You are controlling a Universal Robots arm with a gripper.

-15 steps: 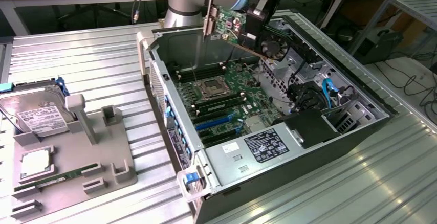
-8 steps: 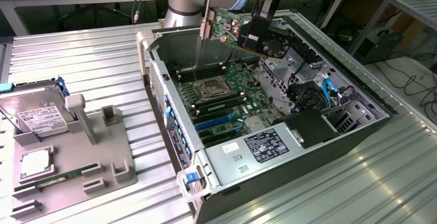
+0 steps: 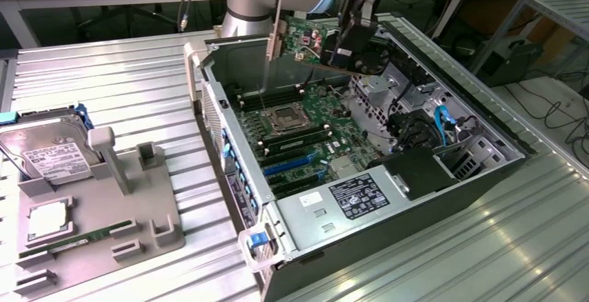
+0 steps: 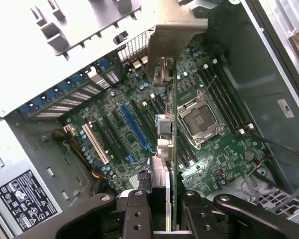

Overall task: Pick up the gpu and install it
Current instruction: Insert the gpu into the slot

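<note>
The gpu [image 3: 308, 43] is a green circuit card with a metal bracket at one end. It hangs tilted above the far end of the open computer case [image 3: 515, 143]. My gripper [image 3: 352, 43] is shut on its upper edge. In the wrist view the gpu [image 4: 172, 124] shows edge-on, running from between my black fingers [image 4: 137, 211] out over the motherboard [image 4: 224, 159]. It hangs clear of the board, between the blue expansion slot [image 4: 137, 127] and the CPU socket [image 4: 199, 117].
Inside the case lie the motherboard [image 3: 304, 133], blue slots [image 3: 290, 167], a power supply [image 3: 354, 198] and cables [image 3: 442, 126]. At the exterior view's left, a grey fixture [image 3: 101, 205] holds a hard drive [image 3: 51, 154] and a memory stick [image 3: 69, 243].
</note>
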